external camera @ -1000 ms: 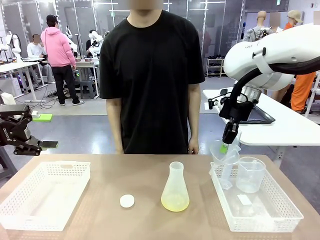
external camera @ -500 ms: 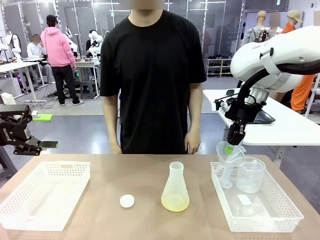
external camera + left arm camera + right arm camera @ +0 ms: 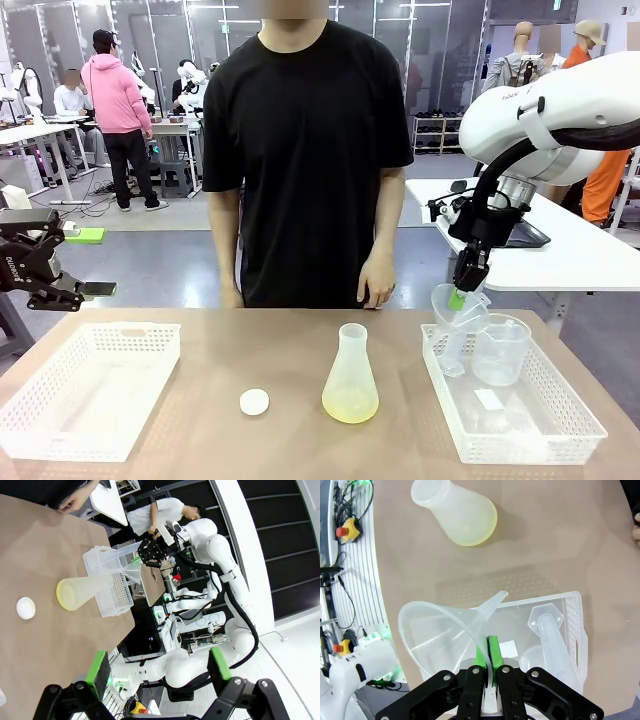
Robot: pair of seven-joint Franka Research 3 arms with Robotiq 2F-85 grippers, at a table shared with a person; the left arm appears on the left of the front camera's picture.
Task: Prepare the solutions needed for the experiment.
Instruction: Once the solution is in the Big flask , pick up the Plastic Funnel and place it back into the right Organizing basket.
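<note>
A shallow layer of pale yellow-green liquid (image 3: 350, 404) is sitting in the bottom of the flask (image 3: 350, 360). The flask is standing upright on the table (image 3: 300, 445), in front of the person (image 3: 305, 150).

To the right of the flask, the right gripper (image 3: 461, 297) is pinching the rim of a clear funnel (image 3: 455, 312) between its closed fingers. It is holding the funnel tilted over the flask-side edge of a white basket (image 3: 535, 440), where a beaker (image 3: 500, 348) is standing.

A small white cap (image 3: 254, 402) is lying just left of the flask, and a second white basket (image 3: 90, 385) is sitting farther left. Well to the left of the flask, beyond the table's edge, the left gripper (image 3: 85, 290) is hanging with its fingers spread wide, gripping nothing.
</note>
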